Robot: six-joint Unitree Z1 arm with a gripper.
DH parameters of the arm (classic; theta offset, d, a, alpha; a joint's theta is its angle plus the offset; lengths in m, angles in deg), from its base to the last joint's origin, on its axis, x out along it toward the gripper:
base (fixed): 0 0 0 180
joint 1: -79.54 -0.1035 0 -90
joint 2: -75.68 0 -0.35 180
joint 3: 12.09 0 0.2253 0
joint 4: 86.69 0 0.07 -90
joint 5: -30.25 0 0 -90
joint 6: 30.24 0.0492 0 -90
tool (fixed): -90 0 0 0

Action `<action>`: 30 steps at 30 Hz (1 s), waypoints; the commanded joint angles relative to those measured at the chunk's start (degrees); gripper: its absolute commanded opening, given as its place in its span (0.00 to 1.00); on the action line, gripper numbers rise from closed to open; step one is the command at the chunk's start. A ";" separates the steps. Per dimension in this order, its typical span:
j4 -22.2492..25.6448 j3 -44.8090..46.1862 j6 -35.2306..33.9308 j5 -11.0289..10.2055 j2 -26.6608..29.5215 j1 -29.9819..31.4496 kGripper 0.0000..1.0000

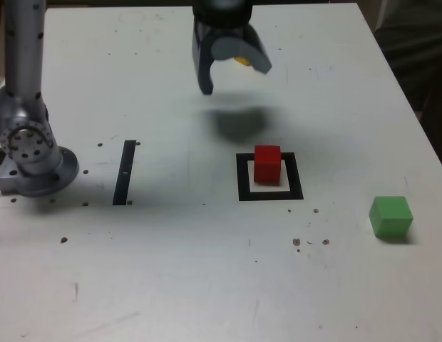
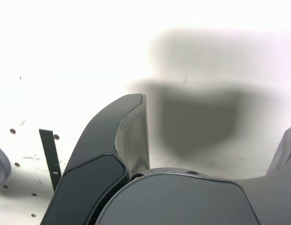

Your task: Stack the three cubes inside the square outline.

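Well, my claw [image 1: 237,80] gapes empty; past it, beyond the black square [image 1: 243,178] in the exterior view, peeks the yellow cube [image 1: 242,61].

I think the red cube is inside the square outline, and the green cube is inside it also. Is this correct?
Not quite: the exterior view shows the green cube outside the square outline. The red cube is inside it.

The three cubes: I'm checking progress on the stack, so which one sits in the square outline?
The red cube; the green and yellow cubes lie outside it.
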 commanded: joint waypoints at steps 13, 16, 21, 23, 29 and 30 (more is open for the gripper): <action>6.67 -11.94 0.76 -0.96 -4.89 -9.30 1.00; 7.30 -13.96 0.67 -0.67 -6.58 -10.54 1.00; 7.82 -17.53 -0.26 0.15 -9.88 -12.29 1.00; 8.14 -19.17 -0.81 0.42 -11.06 -12.82 1.00; 10.17 -24.93 -2.27 0.72 -15.01 -14.47 1.00; 10.53 -25.96 -2.45 0.73 -15.74 -14.74 1.00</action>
